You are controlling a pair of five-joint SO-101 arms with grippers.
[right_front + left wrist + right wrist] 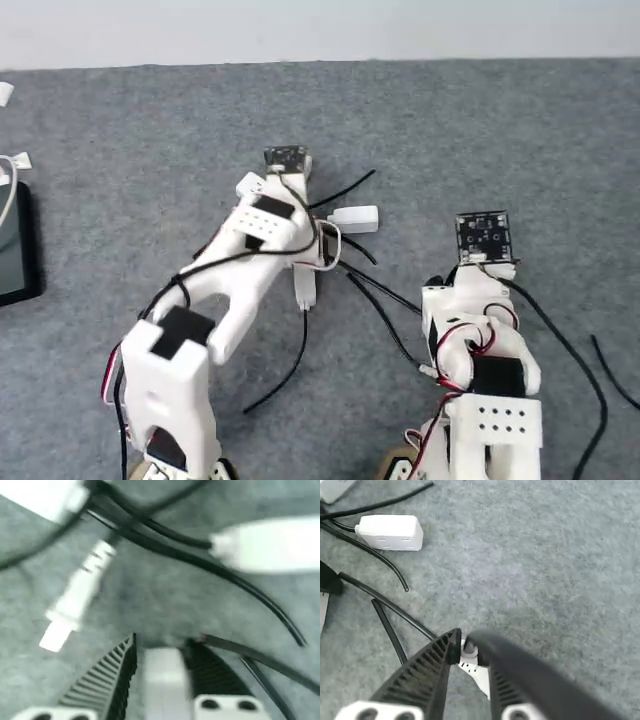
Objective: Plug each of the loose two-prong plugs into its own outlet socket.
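My left gripper (162,647) is slightly open and opening around a white block. In the high view this gripper (305,290) sits mid-table, with a black cord trailing toward the front from the block. A loose white plug (75,595) with a ribbed collar lies on the carpet just beyond it. A white outlet socket (355,218) lies further back; the same socket (390,531) shows two slot pairs. My right gripper (464,642) is shut on a small white connector (472,669) with a black cord. I cannot tell whether that connector is a plug or a socket.
Several black cords (385,300) cross the grey carpet between the arms. Another white block (250,185) lies behind the left arm. A dark tablet-like slab (15,250) sits at the left edge. The right arm (480,330) stands at the front right, with open carpet behind it.
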